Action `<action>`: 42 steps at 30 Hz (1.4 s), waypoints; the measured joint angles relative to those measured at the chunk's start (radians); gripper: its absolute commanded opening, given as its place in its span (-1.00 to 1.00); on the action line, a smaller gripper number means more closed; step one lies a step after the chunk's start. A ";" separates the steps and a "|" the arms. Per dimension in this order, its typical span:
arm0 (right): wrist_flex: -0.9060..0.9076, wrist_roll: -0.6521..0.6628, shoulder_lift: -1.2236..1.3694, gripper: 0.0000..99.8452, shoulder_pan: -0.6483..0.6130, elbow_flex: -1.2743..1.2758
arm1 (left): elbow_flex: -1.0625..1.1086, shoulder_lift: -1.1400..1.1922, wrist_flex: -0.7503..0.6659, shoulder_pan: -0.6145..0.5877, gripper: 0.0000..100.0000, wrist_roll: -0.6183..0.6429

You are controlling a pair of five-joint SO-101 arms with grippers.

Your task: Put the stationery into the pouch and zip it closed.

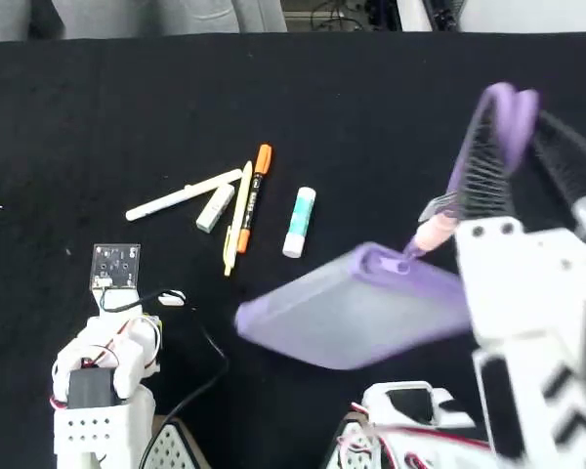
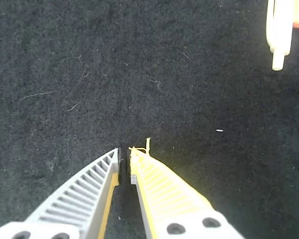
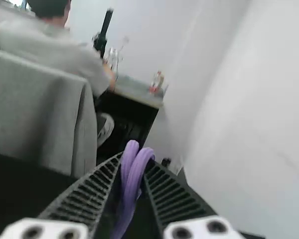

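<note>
My right gripper (image 1: 503, 107) is raised high at the right, shut on the purple loop (image 3: 132, 164) of the lilac pouch (image 1: 356, 308). The pouch hangs tilted above the table, its pink zip pull (image 1: 432, 234) at the upper end. On the black table lie a white pen (image 1: 184, 195), a short white stick (image 1: 215, 207), a yellow pen (image 1: 237, 217), an orange marker (image 1: 254, 195) and a green-and-white glue stick (image 1: 300, 222). The left arm (image 1: 103, 376) sits at the front left. My left gripper (image 2: 124, 154) is slightly open and empty, low over bare cloth, with pen ends (image 2: 281, 30) well ahead of it.
The black cloth table (image 1: 78, 117) runs wide to the back and left. A black cable (image 1: 210, 362) trails beside the left arm's base. The right arm's white body (image 1: 537, 332) stands at the front right. Grey chairs and a seated person are beyond the far edge.
</note>
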 measured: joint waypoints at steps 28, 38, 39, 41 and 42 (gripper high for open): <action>-0.623 0.000 -0.187 -0.97 -0.035 0.997 | 0.000 0.000 -0.052 0.000 -0.88 0.000; -0.623 0.000 -0.187 -0.97 -0.035 0.997 | 0.000 0.000 -0.462 0.255 -0.88 -0.002; -0.623 0.000 -0.187 -0.97 -0.035 0.997 | 0.000 0.000 -0.499 0.307 -0.88 -0.002; -0.623 0.000 -0.187 -0.97 -0.035 0.997 | 0.000 0.000 -0.578 0.408 -0.88 -0.002; -0.623 0.000 -0.187 -0.97 -0.035 0.997 | 0.000 0.000 -0.617 0.456 -0.88 -0.002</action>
